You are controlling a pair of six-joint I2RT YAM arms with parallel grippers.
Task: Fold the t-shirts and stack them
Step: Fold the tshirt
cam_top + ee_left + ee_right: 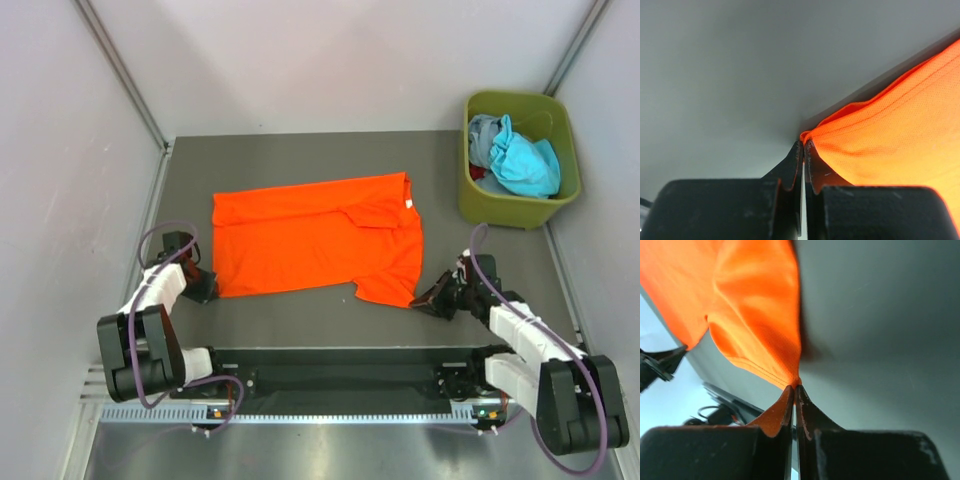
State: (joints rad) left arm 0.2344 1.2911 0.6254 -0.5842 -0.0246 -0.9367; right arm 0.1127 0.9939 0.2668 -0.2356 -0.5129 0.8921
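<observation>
One orange t-shirt (315,235) lay partly folded near the middle of the grey table (300,160), its collar end to the right with a small white neck label (409,203) showing at the far right edge. The left gripper (803,145) sat at the shirt's near left corner, jaws pressed together on the hemmed edge of the cloth. The right gripper (794,387) sat at the near right corner, jaws likewise pinched on the tip of the orange fabric. Both arms lay low over the table. Further t-shirts, one teal-blue (525,165) and one grey (483,140), were bundled in an olive-green bin (520,212) at the far right corner of the table, well apart from the orange one.
</observation>
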